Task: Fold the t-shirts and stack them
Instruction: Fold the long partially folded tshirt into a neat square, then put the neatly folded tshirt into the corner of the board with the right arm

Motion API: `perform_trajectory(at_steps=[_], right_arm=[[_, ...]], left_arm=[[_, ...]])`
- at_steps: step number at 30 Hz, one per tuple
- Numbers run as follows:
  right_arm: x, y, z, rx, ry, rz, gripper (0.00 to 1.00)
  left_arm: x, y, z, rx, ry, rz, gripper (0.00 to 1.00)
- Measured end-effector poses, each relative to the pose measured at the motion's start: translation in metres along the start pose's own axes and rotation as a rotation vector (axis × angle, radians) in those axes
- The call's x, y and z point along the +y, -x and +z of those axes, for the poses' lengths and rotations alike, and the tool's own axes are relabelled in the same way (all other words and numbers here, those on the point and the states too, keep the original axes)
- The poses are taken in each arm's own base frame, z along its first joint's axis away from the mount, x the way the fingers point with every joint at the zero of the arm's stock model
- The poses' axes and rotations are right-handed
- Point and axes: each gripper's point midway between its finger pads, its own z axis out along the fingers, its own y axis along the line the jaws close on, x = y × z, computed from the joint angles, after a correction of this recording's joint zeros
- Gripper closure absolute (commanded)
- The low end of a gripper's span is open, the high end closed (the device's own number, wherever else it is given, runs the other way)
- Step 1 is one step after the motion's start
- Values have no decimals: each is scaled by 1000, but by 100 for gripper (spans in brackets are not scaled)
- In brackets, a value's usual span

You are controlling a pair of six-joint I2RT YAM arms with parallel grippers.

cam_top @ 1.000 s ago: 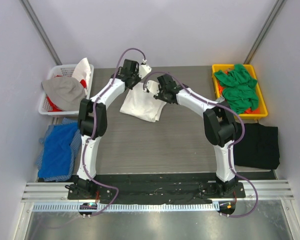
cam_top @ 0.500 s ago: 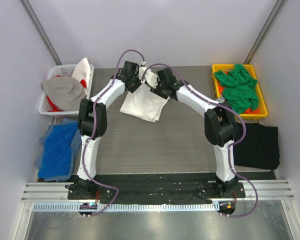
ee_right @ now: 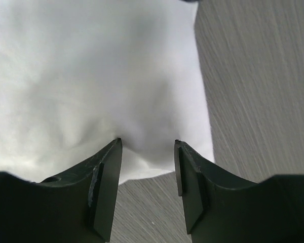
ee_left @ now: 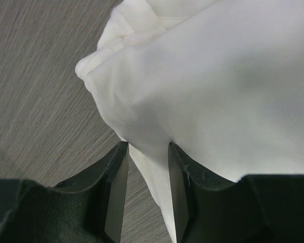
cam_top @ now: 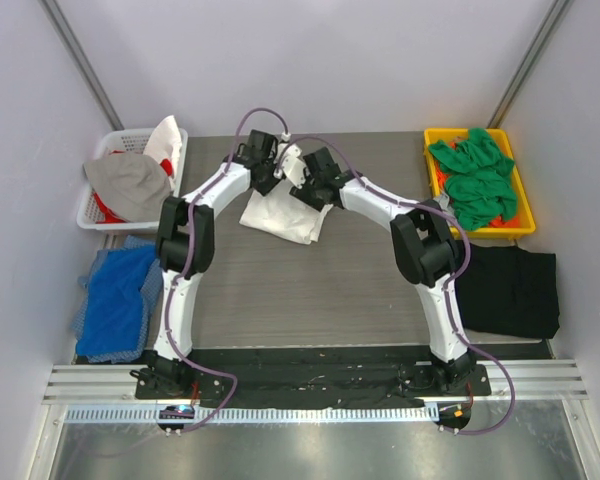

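A white t-shirt lies folded at the far middle of the table. My left gripper is at its far edge. In the left wrist view the gripper has its jaws apart, with a fold of the white shirt running between them. My right gripper is right beside it, over the shirt's far right part. In the right wrist view the gripper is open, its tips on the white cloth near its edge. Green t-shirts fill a yellow bin. A black t-shirt lies folded at the right.
A white basket with grey cloth and other clothes stands at the far left. A blue cloth lies below it, on the table's left edge. The table is grey wood grain.
My right gripper has moved left along the shirt's far edge until it is next to my left gripper. The left gripper has shifted slightly nearer. The shirt's far part has bunched a little.
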Motion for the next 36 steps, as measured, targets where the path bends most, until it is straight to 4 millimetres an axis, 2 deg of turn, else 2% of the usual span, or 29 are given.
perform_trajectory(at_steps=[3,8,18,23,28,31,34,36], right_arm=[[9,-4,10,8,16,-2,47],[17,-17,17,34,26,-5,47],[11,-20,12,43,-17,7,47],[-2,-19,-9,56,-69,40,47],[-21,-8,-44,24,-125,128,42],[-30,-4,-66,-14,-130,238,41],[-32,-11,-78,-31,-108,355,41],[-28,-20,-80,-28,-71,449,41]], left_arm=[[-3,-8,5,19,-4,3,60],[-7,-20,16,53,-3,7,61],[-6,-19,16,57,15,-1,60],[-1,-14,11,56,28,-17,59],[2,-5,-3,47,22,-18,57],[5,4,-11,29,15,-19,55],[4,6,-15,27,5,-19,55],[3,5,-15,34,-2,-18,55]])
